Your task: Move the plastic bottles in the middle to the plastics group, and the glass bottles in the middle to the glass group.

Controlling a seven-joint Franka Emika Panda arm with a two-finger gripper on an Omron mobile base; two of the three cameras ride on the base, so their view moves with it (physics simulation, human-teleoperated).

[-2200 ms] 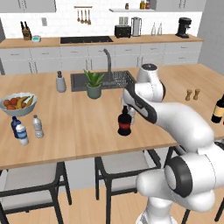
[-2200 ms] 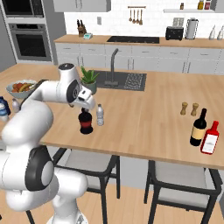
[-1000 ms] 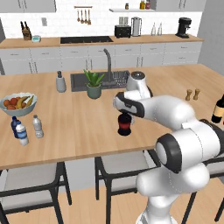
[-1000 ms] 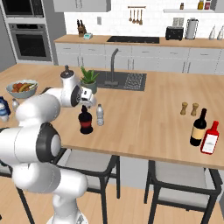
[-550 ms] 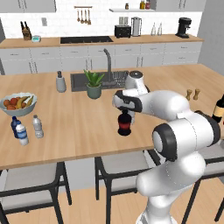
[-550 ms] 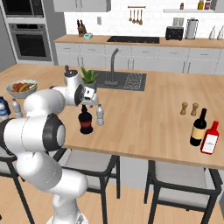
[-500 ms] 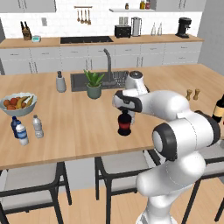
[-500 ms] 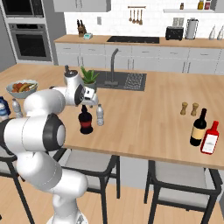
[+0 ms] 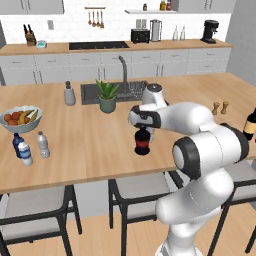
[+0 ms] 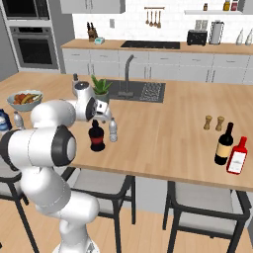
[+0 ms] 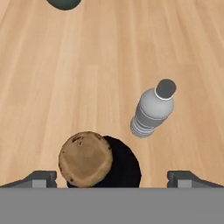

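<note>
Presently on wooden surface:
- Glass bottle, dark, red label, cork top, upright mid-surface, directly under tool.
- Tool: fingers spread wide at either side of cork, released, gripping nothing.
- Plastic bottle, clear, dark grey cap, upright just beside glass bottle at 2 o'clock in hand view.
- Wine bottle, slim, well apart.

The gripper hangs spread wide right above the dark bottle, whose cork top sits between the fingers. A small water bottle stands just beside it; bare counter lies elsewhere around.
</note>
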